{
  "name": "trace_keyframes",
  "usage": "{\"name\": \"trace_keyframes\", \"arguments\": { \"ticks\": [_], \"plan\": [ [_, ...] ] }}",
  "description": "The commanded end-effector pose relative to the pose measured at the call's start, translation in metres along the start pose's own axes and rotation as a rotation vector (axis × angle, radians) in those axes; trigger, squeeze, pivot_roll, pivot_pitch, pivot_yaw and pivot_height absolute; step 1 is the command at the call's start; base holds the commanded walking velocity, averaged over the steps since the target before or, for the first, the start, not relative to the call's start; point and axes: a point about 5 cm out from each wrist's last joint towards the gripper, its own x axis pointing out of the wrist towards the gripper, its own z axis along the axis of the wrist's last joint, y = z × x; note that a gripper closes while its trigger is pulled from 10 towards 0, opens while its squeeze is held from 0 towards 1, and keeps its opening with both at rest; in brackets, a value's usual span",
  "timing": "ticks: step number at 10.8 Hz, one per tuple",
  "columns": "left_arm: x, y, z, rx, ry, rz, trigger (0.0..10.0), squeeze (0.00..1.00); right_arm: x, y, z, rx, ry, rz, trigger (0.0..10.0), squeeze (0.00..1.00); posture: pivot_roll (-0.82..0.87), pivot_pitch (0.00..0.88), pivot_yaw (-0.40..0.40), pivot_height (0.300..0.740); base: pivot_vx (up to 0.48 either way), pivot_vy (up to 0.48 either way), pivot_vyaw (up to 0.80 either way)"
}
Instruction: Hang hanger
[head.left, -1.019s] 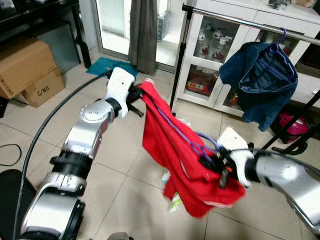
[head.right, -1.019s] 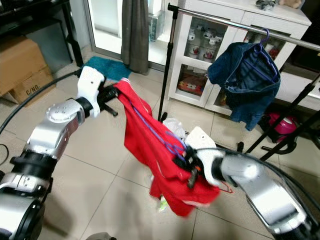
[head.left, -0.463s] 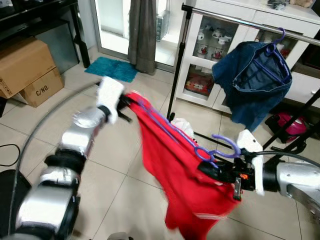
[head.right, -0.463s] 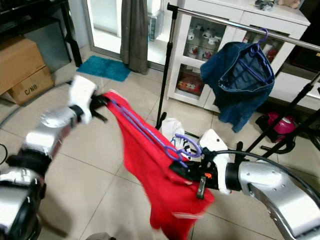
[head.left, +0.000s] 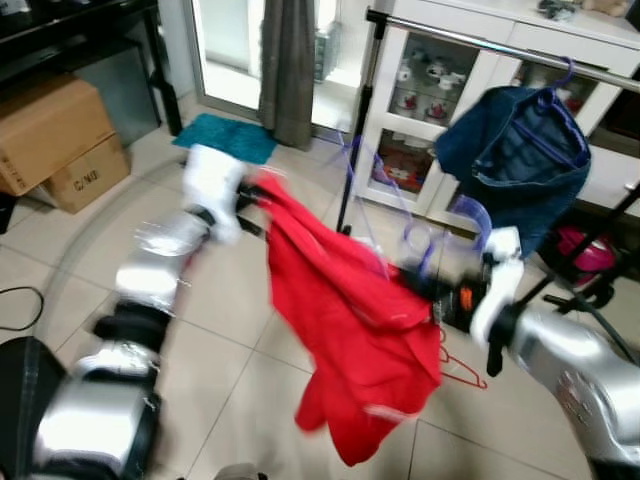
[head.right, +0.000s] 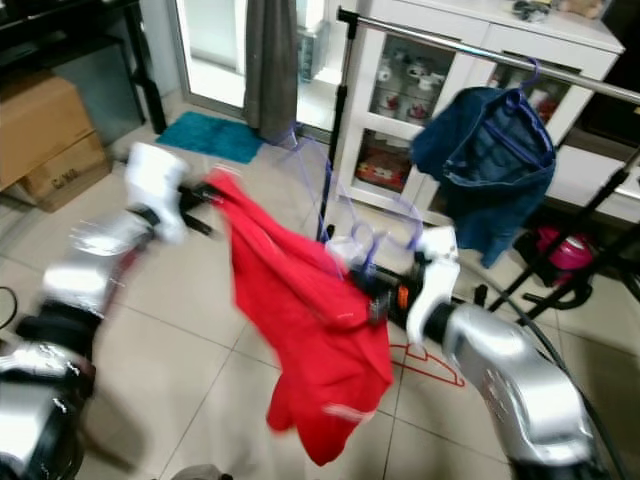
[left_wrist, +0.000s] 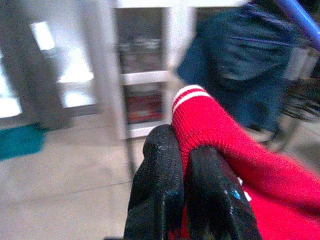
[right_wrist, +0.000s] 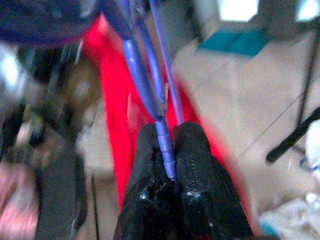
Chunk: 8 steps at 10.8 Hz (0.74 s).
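A red sweater (head.left: 350, 325) hangs between my two arms above the tiled floor. My left gripper (head.left: 243, 196) is shut on its white-striped cuff (left_wrist: 192, 95), with the black fingers (left_wrist: 160, 165) pressed together. My right gripper (head.left: 432, 286) is shut on a purple hanger (right_wrist: 161, 132), which shows as a motion blur (head.left: 445, 225) rising above the sweater. Behind stands the clothes rack with its metal rail (head.left: 470, 38). A dark blue garment (head.left: 520, 150) hangs from that rail on another purple hanger (head.left: 563, 72).
A white glass-front cabinet (head.left: 400, 90) stands behind the rack. A red hanger (head.left: 462, 366) lies on the floor under my right arm. Cardboard boxes (head.left: 55, 140), a teal mat (head.left: 225, 138) and a grey curtain (head.left: 290, 70) are at the back left. A pink item (head.left: 585, 245) lies by the rack's legs.
My right gripper has swung up and back toward the rack, tipping the purple hanger upright. The red sweater now sags lower between the arms. The left arm has moved little.
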Motion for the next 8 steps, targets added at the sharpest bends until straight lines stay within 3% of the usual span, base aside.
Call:
{"name": "trace_keyframes", "arguments": {
  "ticks": [1,3,6,7,8],
  "plan": [
    [0.009,-0.03,0.009,0.028,-0.02,-0.134,0.0,0.0,0.002,-0.012,0.007,0.033,-0.07,-0.123,0.0,0.0,-0.02,0.0,-0.087,0.74,0.0,0.0,0.0],
    [0.001,-0.062,0.013,0.013,-0.041,-0.246,0.0,0.0,0.011,-0.026,0.008,0.136,-0.17,-0.348,0.0,0.0,-0.01,0.0,-0.09,0.74,0.0,0.0,0.0],
    [-0.014,-0.089,0.014,-0.084,-0.065,-0.241,0.0,0.0,0.017,-0.048,0.0,0.321,-0.242,-0.575,0.0,0.0,0.01,0.0,-0.087,0.74,0.0,0.0,0.0],
    [-0.021,-0.091,0.014,-0.154,-0.083,-0.208,0.0,0.0,0.015,-0.047,0.009,0.537,-0.426,-0.544,0.0,0.0,-0.01,0.0,-0.062,0.74,0.0,0.0,0.0],
    [-0.021,-0.081,0.027,-0.304,-0.199,-0.097,0.0,0.0,0.01,-0.041,0.023,0.777,-0.623,-0.457,0.0,0.0,-0.04,0.0,-0.056,0.74,0.0,0.0,0.0]
  ]
}}
